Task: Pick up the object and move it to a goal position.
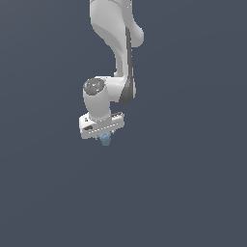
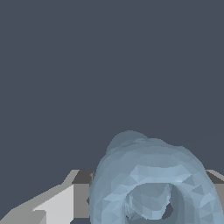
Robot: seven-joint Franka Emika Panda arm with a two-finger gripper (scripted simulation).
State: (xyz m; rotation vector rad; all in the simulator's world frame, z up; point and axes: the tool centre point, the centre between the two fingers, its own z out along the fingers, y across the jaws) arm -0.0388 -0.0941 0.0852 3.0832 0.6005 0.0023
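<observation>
Wrist view: the object point(image 2: 151, 183), pale blue and lumpy with a ring-like top, fills the near field (its hollow centre faces the camera), with a grey finger point(image 2: 65, 203) pressed against one side and another edge just showing on the other. Farther off, in the exterior view, the gripper point(image 1: 104, 139) points down, closed on the object point(image 1: 105, 140), which pokes out just beneath it below the white arm point(image 1: 116, 48).

exterior view distant, facing the arm point(image 1: 113, 62), wrist view close above the object point(image 2: 151, 183), both showing it
</observation>
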